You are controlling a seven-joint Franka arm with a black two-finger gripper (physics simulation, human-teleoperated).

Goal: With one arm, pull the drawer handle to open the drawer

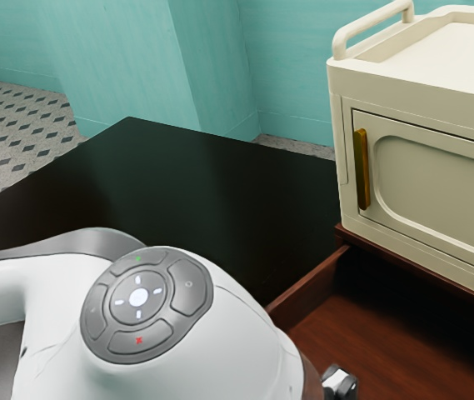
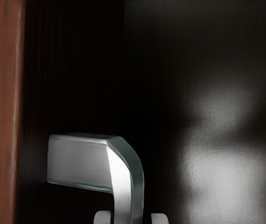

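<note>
A small silver and black part of my gripper (image 1: 341, 385) shows beyond the white arm in the exterior view; the arm hides the rest. The wooden drawer (image 1: 386, 350) stands pulled out under the cream cabinet, its reddish-brown inside visible. In the wrist view the silver drawer handle (image 2: 79, 161) juts from the dark drawer front and bends into a bar. My gripper (image 2: 131, 218) straddles that bar, one fingertip on each side. A dark gap separates the bar from one fingertip, while the other is very close to it. The gripper looks open.
The cream cabinet (image 1: 428, 242) has a gold handle (image 1: 362, 169) on its closed door and a rail (image 1: 374, 25) on top. A black tabletop (image 1: 195, 192) lies beside it. Teal walls (image 1: 120, 58) and a patterned floor (image 1: 20, 125) are behind.
</note>
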